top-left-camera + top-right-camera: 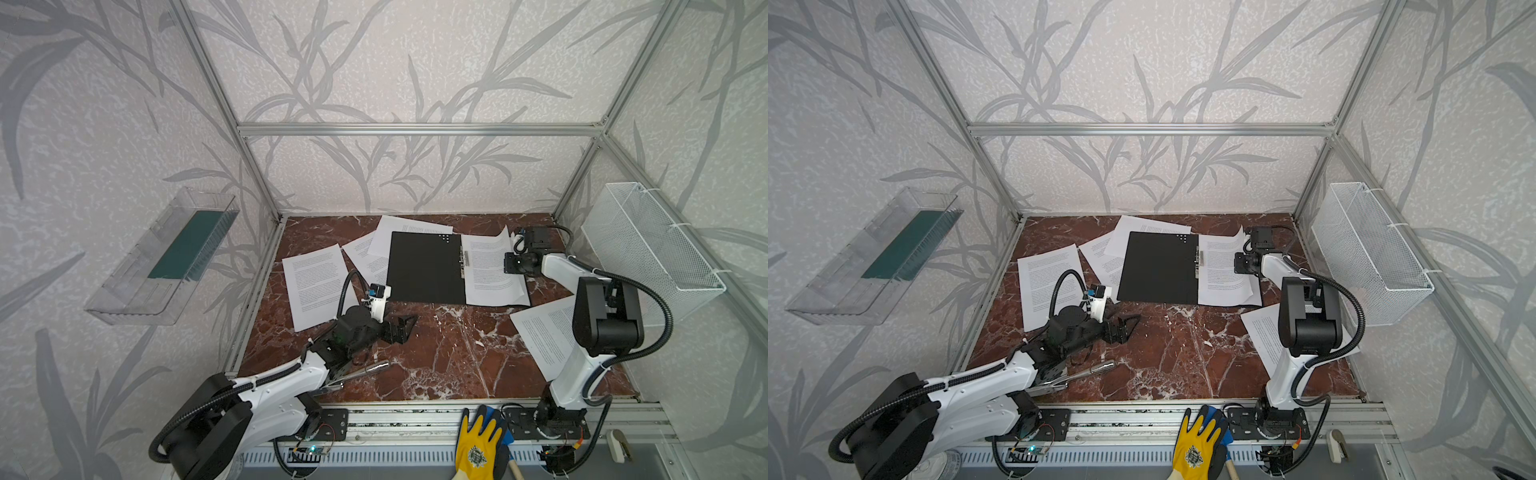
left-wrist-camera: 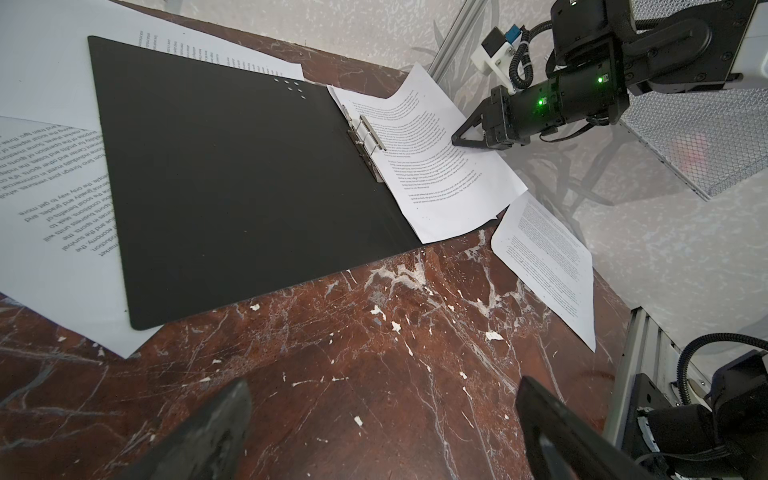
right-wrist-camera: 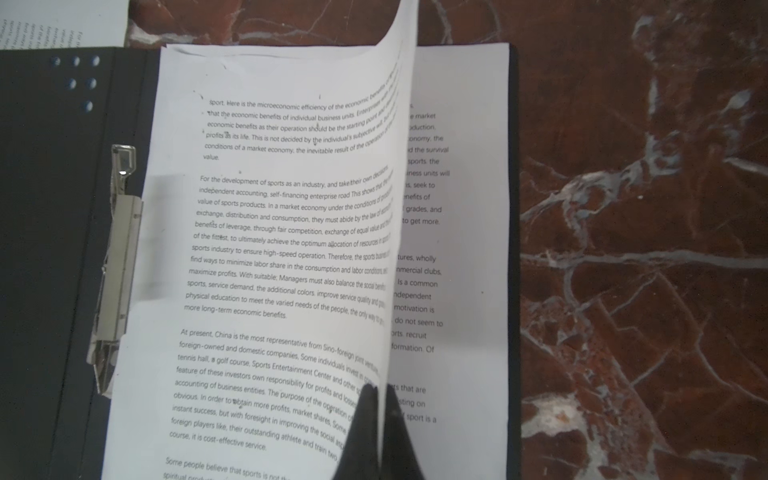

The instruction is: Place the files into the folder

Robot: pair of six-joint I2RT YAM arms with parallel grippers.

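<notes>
Folder [image 1: 426, 268] laid open, rear centre. Top sheet [image 3: 291, 249] on its right half pinched by clenched right gripper [image 3: 380, 399]; left gripper [image 1: 402, 327] released. Risk: sheet creased or dragged off if pulled.

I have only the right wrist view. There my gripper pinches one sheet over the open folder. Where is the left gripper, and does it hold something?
Observer: The left gripper is open and empty, over the bare table in front of the folder, at its black left cover.
Operator: How many files lie outside the folder?
Observer: Four show, not counting your pinched sheet: a left sheet lying free, two tucked sheets partly under that cover, and a right sheet partly hidden by the right arm.
</notes>
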